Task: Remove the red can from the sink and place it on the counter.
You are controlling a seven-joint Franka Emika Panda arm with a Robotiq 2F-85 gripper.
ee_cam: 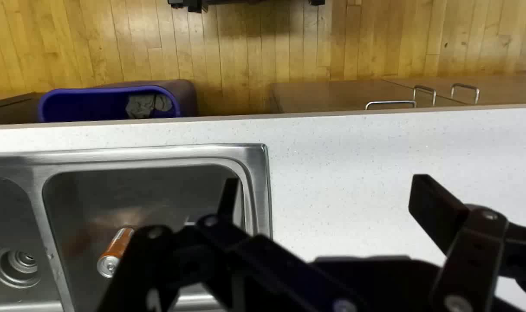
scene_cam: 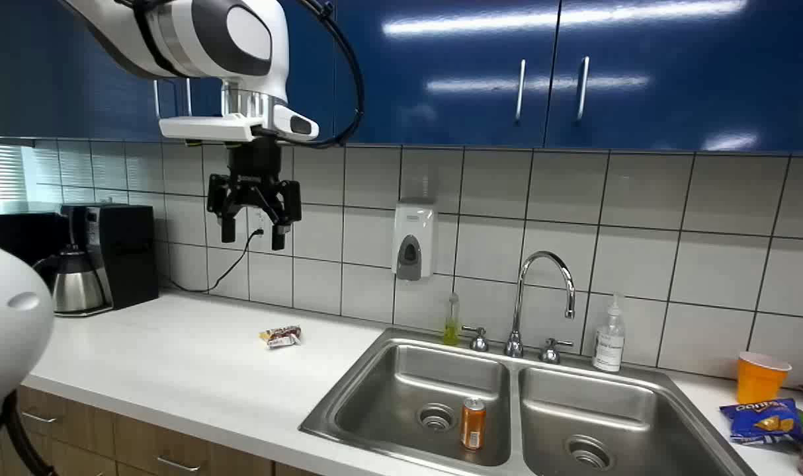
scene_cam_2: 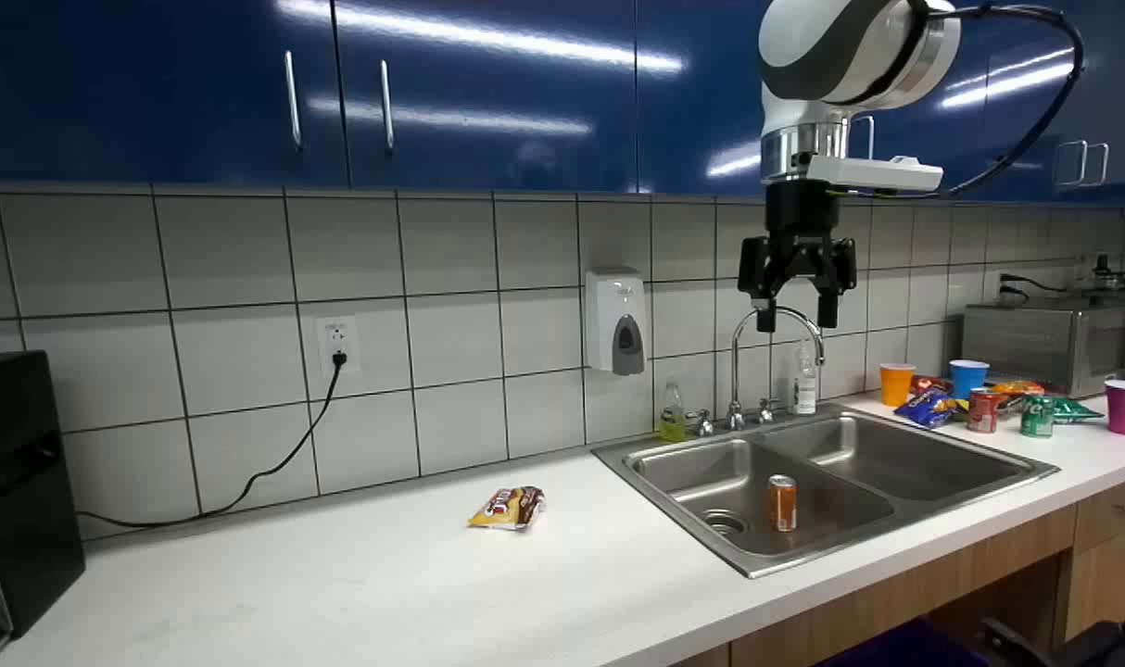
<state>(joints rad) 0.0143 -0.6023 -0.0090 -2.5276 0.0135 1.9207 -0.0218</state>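
Note:
The orange-red can (scene_cam: 473, 423) stands upright in a basin of the steel sink (scene_cam: 338, 390), beside the drain. It also shows in an exterior view (scene_cam_2: 782, 503) and in the wrist view (ee_cam: 118, 247), left of the fingers. The sink rim (ee_cam: 258, 186) lies behind my left-hand finger in the wrist view. My gripper (scene_cam: 253, 235) hangs high, pointing down, open and empty, well above and apart from the can; it also shows in an exterior view (scene_cam_2: 798, 315). Between its fingertips (ee_cam: 326, 190) I see bare off-white counter (ee_cam: 341, 173).
A chrome faucet (scene_cam: 517, 297) arches behind the sink, between bottles. A wrapper (scene_cam: 282, 336) lies on the counter. A coffee maker (scene_cam: 110, 258), an orange cup (scene_cam_2: 896, 384), chip bags (scene_cam_2: 929, 408) and other cans stand to the sides. Blue cabinets (scene_cam: 467, 86) hang above.

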